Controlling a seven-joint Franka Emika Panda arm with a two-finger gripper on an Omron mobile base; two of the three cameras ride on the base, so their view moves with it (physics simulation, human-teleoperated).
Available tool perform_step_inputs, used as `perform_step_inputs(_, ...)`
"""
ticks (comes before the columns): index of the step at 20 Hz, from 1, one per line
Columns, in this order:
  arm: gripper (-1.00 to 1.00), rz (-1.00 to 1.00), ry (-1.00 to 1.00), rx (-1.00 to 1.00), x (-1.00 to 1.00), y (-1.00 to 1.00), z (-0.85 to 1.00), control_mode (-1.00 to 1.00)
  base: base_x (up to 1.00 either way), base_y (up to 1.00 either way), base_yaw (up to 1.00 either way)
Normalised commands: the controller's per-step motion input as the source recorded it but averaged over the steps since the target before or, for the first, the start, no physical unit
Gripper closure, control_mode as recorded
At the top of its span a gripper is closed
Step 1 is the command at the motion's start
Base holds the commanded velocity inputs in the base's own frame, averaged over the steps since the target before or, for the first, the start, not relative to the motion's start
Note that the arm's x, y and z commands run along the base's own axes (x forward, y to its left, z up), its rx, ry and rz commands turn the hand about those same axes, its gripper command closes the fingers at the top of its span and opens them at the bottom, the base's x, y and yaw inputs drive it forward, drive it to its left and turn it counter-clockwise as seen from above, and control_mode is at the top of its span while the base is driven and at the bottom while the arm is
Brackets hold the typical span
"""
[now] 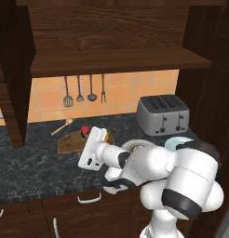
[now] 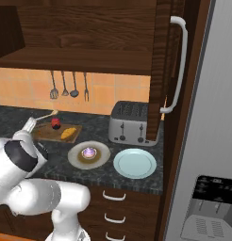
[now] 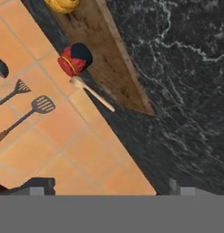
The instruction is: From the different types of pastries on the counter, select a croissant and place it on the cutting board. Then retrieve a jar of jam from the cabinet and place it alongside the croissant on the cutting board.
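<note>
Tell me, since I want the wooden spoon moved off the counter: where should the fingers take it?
Grip the wooden spoon mid-handle, coming from above, fingers across its width. It lies flat on the counter behind the cutting board; the bowl end sits close to the jar of jam.

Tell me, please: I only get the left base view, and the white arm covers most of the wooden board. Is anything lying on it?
Observer: Yes. The right base view shows the croissant lying on the cutting board.
Operator: And that red thing I glimpse behind the arm?
Observer: That is the jar of jam. The hand view shows it standing on the same board, near the wall edge and apart from the croissant.
Operator: Is there another pastry?
Observer: Yes, a round purple-topped pastry sits on a plate on the counter, in front of the toaster.
</note>
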Motion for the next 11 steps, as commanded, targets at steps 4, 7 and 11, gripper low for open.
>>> perform_step_inputs(4, -1.00, 0.00, -0.33, -0.06, -1.00, 0.24, -0.20, -1.00, 0.00, 0.00, 0.00)
perform_step_inputs(7, -1.00, 0.00, -0.09, -0.02, -0.32, 0.12, -0.01, -1.00, 0.00, 0.00, 0.00)
perform_step_inputs(11, -1.00, 0.00, 0.00, 0.00, 0.00, 0.00, 0.00, -1.00, 0.00, 0.00, 0.00)
